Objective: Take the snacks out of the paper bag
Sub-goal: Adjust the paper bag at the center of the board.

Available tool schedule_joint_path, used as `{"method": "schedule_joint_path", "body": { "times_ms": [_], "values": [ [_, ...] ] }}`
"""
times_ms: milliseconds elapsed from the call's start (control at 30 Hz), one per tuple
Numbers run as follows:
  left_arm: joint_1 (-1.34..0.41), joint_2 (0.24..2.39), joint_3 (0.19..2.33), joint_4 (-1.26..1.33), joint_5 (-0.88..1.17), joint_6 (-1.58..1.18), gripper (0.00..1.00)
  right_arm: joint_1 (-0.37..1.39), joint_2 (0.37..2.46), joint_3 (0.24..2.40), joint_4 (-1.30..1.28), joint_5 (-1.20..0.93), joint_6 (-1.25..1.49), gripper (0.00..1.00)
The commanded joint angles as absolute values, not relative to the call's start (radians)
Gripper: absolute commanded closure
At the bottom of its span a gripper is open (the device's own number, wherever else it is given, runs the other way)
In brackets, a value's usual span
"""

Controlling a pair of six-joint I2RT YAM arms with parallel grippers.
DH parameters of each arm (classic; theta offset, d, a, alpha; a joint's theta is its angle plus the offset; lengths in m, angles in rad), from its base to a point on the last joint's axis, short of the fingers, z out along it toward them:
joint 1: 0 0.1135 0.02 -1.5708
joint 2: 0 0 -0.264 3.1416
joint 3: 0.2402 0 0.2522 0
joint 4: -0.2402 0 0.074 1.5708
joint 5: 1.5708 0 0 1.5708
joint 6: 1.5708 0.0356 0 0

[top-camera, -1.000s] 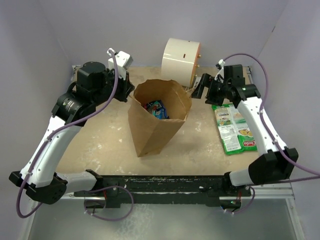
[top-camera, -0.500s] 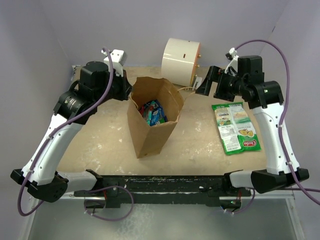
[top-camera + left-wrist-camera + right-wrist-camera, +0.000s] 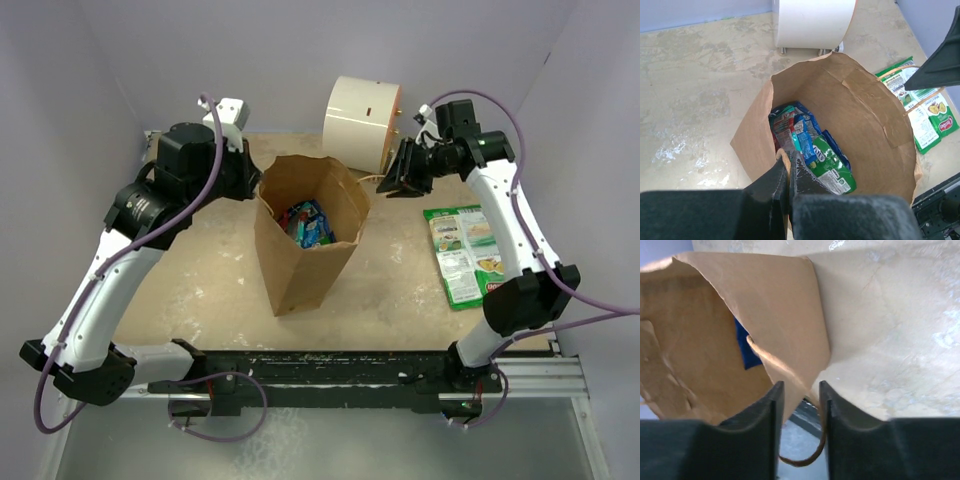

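The brown paper bag [image 3: 300, 270] stands upright and open in the middle of the table. Several snacks [image 3: 310, 222] lie inside it: green, blue and teal packets [image 3: 827, 162]. My left gripper [image 3: 788, 157] is shut on the bag's twisted handle at its left rim [image 3: 258, 186]. My right gripper [image 3: 801, 387] is at the bag's right rim [image 3: 385, 183], jaws partly apart, with a loop handle [image 3: 805, 460] between them. A blue packet [image 3: 742, 347] shows inside the bag. One green-and-white snack [image 3: 470, 255] lies flat on the table at the right.
A cream cylinder [image 3: 360, 120] lies on its side just behind the bag, close to my right gripper. Lilac walls close in the table at the back and both sides. The green packet [image 3: 927, 117] lies right of the bag.
My right gripper has swung left to the bag's right rim and its jaws have narrowed around the handle there. The left gripper has kept its hold on the handle; the bag tilted slightly upright.
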State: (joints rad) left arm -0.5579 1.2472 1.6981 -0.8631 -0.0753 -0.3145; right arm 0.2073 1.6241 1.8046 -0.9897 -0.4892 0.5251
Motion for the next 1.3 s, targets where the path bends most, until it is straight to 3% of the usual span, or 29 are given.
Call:
{"method": "schedule_joint_path", "body": {
  "times_ms": [0,33,67,233,400,633,767,1000,1267],
  "values": [
    [-0.561,1.216,1.754,-0.849,-0.141,-0.303,1.0,0.211,1.565,1.828,-0.987,-0.494,0.511,0.83],
    [-0.562,1.219,1.765,-0.859,-0.171,-0.291,1.0,0.219,1.567,1.848,-0.995,-0.488,0.499,0.97],
    [-0.561,1.223,1.775,-0.868,-0.211,-0.28,1.0,0.233,1.572,1.871,-1.004,-0.487,0.486,1.0],
    [-0.524,1.273,1.864,-0.902,-0.387,-0.237,1.0,0.394,1.616,1.931,-0.978,-0.468,0.497,1.0],
    [-0.431,1.31,1.953,-0.901,-0.453,-0.195,1.0,0.55,1.633,1.877,-0.73,-0.507,0.699,1.0],
    [-0.417,1.307,1.97,-0.775,-0.531,0.015,1.0,0.716,1.756,1.962,-0.524,-0.544,0.86,1.0],
    [-0.418,1.298,1.874,-0.744,-0.353,0.04,1.0,0.717,1.716,1.781,-0.488,-0.544,0.846,1.0],
    [-0.417,1.275,1.684,-0.715,0.274,-0.174,1.0,0.738,1.618,1.397,-0.489,-0.492,0.702,0.97],
    [-0.42,1.132,1.354,-0.483,0.542,-0.553,1.0,0.773,1.458,0.967,-0.186,-0.497,0.828,0.91]
  ]
}}
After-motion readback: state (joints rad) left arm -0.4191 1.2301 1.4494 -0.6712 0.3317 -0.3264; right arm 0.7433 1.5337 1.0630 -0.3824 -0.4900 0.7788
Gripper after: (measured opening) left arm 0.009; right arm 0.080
